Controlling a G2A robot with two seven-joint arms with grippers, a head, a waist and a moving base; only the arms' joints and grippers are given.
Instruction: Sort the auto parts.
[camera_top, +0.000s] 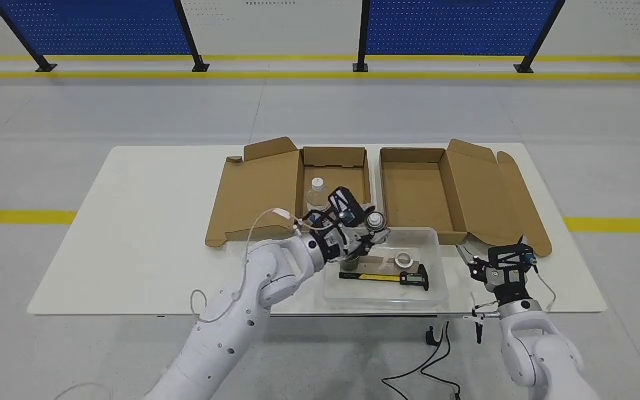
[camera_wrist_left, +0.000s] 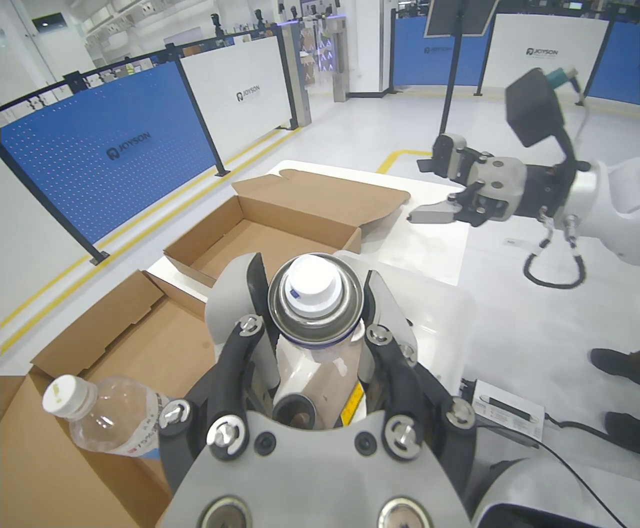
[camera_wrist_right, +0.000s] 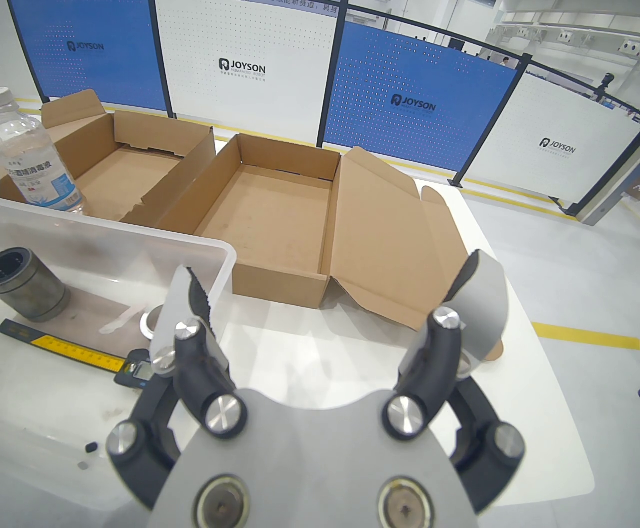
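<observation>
- left gripper clamped on spray can, over clear bin
- bottle in cardboard box, can's 10 o'clock
- right gripper fingers apart, bin's 3 o'clock

The flat bench is plain white. The left brown cardboard box and the right brown cardboard box are both unprinted brown.

The clear plastic bottle has a white cap and a white label with blue print. The metal spray can has a silver top and a white nozzle cap. The rectangular clear plastic bin is colourless.

The metal cylinder is dark grey. The black caliper has a yellow scale with black marks.

The left end effector and the right end effector have pale grey fingers on black links.

The far blue panels have a fine dot pattern. Yellow lines cross the grey floor.
</observation>
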